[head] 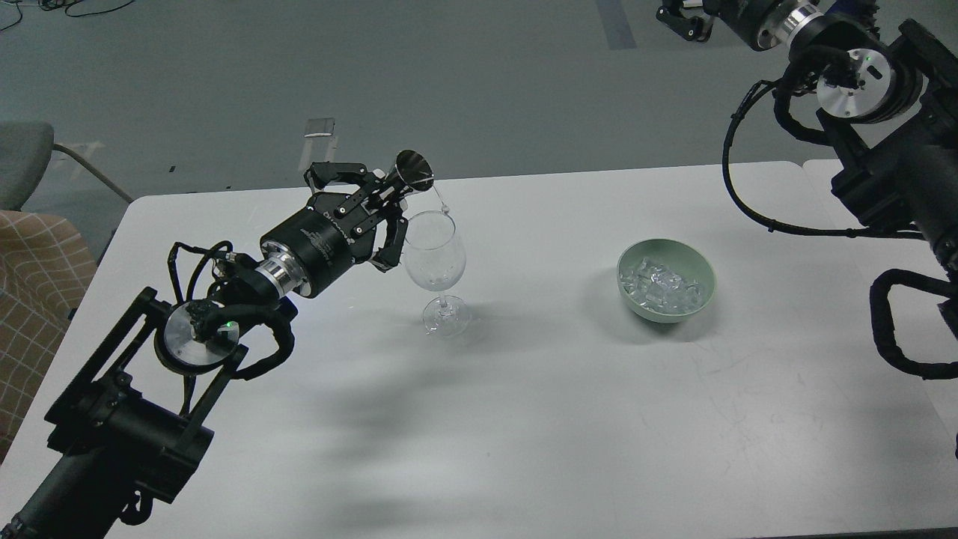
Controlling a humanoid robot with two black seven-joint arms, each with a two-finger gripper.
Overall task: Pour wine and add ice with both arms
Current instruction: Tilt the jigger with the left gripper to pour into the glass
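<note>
A clear stemmed wine glass (437, 258) stands upright on the white table (524, 419), left of centre. My left gripper (391, 201) is shut on a small shiny metal cone cup (414, 173), tilted sideways just above the glass's rim. A thin clear streak of wine (441, 201) runs from the cup's lip to the rim. I cannot make out liquid inside the glass. A pale green bowl (700, 273) right of centre holds several clear ice cubes (662, 286). My right gripper (679, 21) is raised at the top right, partly out of view.
A grey chair (22, 161) and a checked cloth (37, 284) are off the table's left edge. The right arm's body and cables (891, 187) hang over the table's right end. Grey floor lies beyond the far edge.
</note>
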